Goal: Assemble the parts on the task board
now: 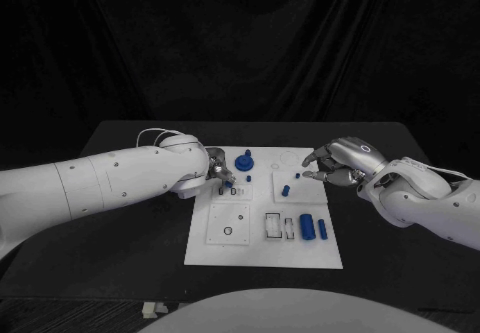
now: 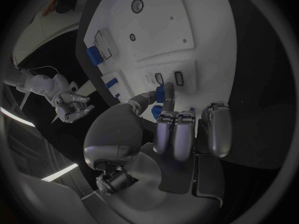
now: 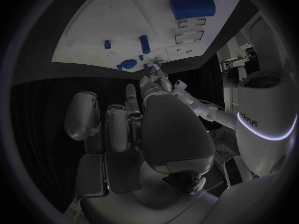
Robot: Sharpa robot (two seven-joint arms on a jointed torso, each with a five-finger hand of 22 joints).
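Task board (image 1: 262,251) on black table (image 1: 130,229), seemingly matte

Glossy white, screw-dotted left arm (image 1: 95,182) is showing a thin white cable loop (image 1: 160,133) (upper left); the silver right hand (image 1: 335,161) is wearing a ring mark.

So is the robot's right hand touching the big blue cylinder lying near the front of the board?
Apart. In the head view the right hand hovers at the task board's far right edge, while the big blue cylinder lies much nearer the robot, with bare white board between them.
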